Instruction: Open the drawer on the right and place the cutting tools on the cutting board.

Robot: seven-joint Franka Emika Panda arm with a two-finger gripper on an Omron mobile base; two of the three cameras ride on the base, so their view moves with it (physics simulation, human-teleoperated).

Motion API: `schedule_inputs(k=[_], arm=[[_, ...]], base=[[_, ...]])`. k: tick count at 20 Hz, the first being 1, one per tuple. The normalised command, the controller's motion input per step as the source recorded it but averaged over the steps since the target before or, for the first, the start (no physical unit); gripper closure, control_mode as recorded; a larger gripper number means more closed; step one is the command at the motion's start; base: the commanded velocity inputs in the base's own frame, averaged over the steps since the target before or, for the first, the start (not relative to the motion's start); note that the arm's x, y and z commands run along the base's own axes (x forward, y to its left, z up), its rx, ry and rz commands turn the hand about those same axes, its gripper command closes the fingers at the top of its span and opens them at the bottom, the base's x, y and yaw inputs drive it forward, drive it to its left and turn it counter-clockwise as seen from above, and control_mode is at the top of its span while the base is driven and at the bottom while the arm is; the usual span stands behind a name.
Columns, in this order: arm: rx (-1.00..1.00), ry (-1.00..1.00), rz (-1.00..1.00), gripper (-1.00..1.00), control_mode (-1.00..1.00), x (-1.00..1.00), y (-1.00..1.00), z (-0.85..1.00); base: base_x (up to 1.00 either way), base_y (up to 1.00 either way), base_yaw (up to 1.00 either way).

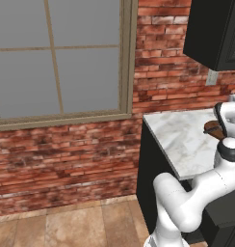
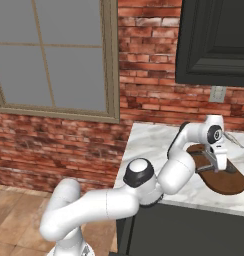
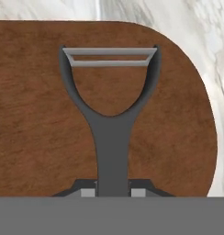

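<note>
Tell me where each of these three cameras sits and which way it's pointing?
Left base view: on the base, behind the arm's left, facing the brick wall, window and marble counter; the white arm rises lower right.
Right base view: behind the arm's right, facing the same wall; the arm reaches over the cutting board, with the gripper just above it.
Hand view: on the hand, looking down along the gripper, shut on a Y-shaped peeler over the board.
Shared: all three show counter and board.

no readable text, labels or numbers anywhere in scene.
</note>
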Motion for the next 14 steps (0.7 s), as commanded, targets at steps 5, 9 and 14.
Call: schedule_inputs(k=[5, 9, 14], arm=[[0.00, 0.00, 0.00, -1.00, -1.00, 0.00, -0.04, -0.11], [0.00, -0.01, 0.00, -1.00, -1.00, -0.01, -0.01, -0.01], [0.00, -0.01, 0.00, -1.00, -1.00, -0.06, 0.00, 0.00]], base=[[0.00, 0.00, 0.00], [0.00, 0.00, 0.00], [0.00, 0.00, 0.00]])
